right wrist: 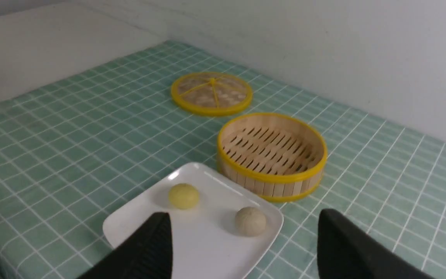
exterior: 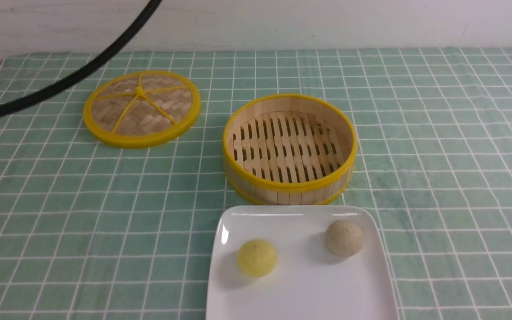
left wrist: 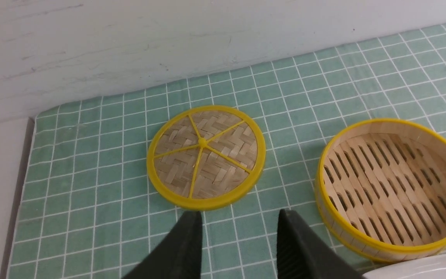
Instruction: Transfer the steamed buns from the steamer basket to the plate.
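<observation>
The yellow bun (right wrist: 184,196) and the beige bun (right wrist: 250,221) lie apart on the plate (right wrist: 207,248), just ahead of the right claw (right wrist: 243,221), which gapes wide, holding nothing. The basket (right wrist: 273,186) sits beyond the plate. The left claw (left wrist: 241,219), spread and likewise holding nothing, faces the lid (left wrist: 206,157).

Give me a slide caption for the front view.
Yellow bun and beige bun rest apart on the white plate; the steamer basket behind stands empty, lid off.
</observation>
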### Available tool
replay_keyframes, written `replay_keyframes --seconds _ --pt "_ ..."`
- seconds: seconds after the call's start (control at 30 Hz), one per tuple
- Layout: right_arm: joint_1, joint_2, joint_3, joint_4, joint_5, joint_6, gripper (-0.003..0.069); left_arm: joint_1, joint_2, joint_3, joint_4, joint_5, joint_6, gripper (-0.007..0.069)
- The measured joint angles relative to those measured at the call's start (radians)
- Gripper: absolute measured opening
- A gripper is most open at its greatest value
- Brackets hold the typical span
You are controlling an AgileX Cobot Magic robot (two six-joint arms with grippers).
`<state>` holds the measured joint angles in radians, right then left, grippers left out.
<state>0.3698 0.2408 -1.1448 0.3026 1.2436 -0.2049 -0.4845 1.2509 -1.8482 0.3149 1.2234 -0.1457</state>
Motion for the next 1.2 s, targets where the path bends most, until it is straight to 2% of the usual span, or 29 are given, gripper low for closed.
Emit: replay_keyframes --seconds 0.2,0.33,0.5,0.6,0.73,0.83,0.93,1.1,1.2 --pt "-0.047 -0.117 0.264 -0.078 -0.199 0.000 0.0495 0.000 0.000 0.000 -0.016 0.001 -0.001 0.0287" --pt "-0.118 -0.172 0.454 -0.163 -0.392 0.009 0.0495 0.000 0.000 0.000 -0.019 0.016 -0.002 0.0286" --pt "-0.200 -0.178 0.599 -0.229 -0.494 0.086 0.0495 0.000 0.000 0.000 -0.019 0.017 -0.002 0.0286" --pt "-0.254 -0.178 0.661 -0.280 -0.521 0.215 0.0480 0.000 0.000 0.001 -0.019 0.017 -0.001 0.0286" --pt "-0.297 -0.178 0.724 -0.394 -0.556 0.403 0.0429 0.000 0.000 0.001 -0.019 0.018 0.001 0.0286" --pt "-0.304 -0.178 0.760 -0.483 -0.583 0.469 0.0379 0.000 0.000 0.001 -0.019 0.018 0.001 0.0286" --pt "-0.305 -0.178 0.794 -0.550 -0.594 0.494 0.0314 0.000 0.000 0.001 -0.019 0.018 0.001 0.0286" --pt "-0.305 -0.178 0.847 -0.579 -0.630 0.496 0.0223 0.000 0.000 0.001 -0.019 0.017 0.006 0.0285" --pt "-0.305 -0.178 0.896 -0.581 -0.667 0.497 0.0192 0.000 0.000 0.001 -0.019 0.017 0.015 0.0285"
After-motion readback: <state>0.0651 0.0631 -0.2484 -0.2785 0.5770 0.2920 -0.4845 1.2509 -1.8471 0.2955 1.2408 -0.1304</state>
